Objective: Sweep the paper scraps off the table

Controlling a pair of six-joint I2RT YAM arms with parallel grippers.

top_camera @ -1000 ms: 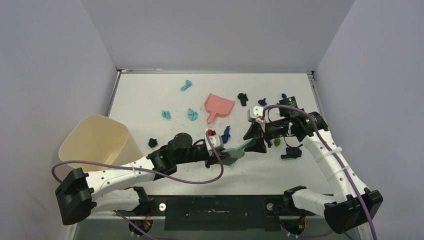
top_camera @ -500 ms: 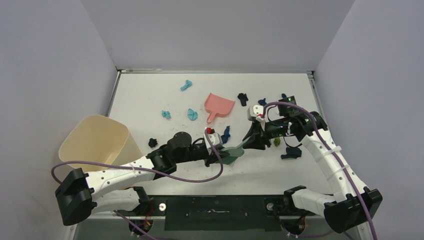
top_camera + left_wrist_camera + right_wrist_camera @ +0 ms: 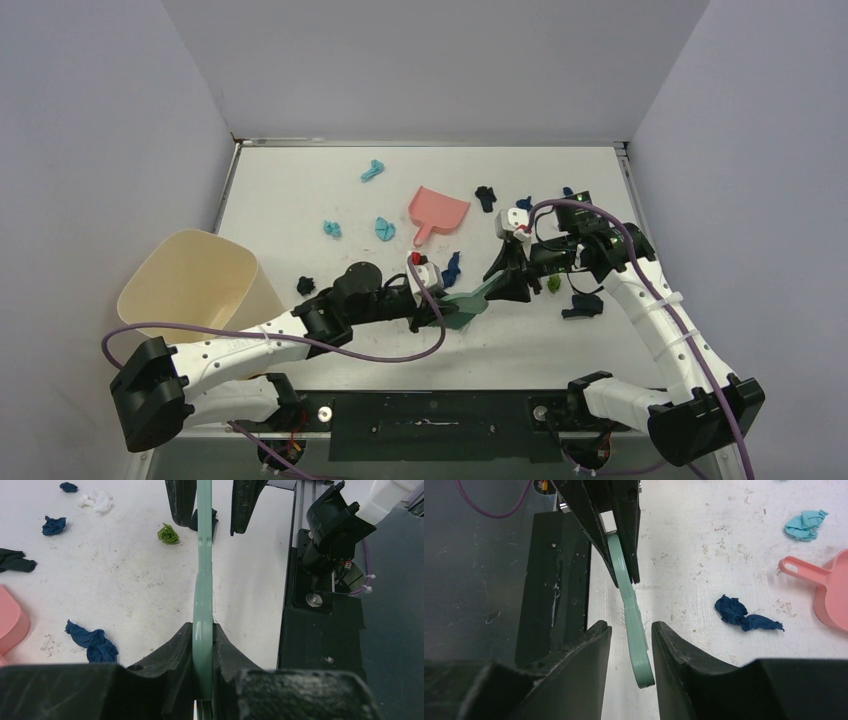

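Grey walls box in the white table (image 3: 300,190), where the paper scraps (image 3: 384,229) lie scattered around the pink dustpan (image 3: 440,208). Teal wads lie to its left and black and dark blue ones to its right. A dark blue wad (image 3: 453,268) sits just on its near side, with a green wad (image 3: 553,284) farther right of that. None of them has shifted over the last second. Nearer than the dustpan, the left gripper (image 3: 203,627) stays pressed tight on the teal hand brush (image 3: 204,580), unmoved. The right gripper (image 3: 630,630) has edged slightly toward the dustpan. Its jaws are spread, straddling the end of the brush handle, with table showing between the handle and one finger. The beige bin (image 3: 195,280) sits well to the dustpan's near left, unchanged.
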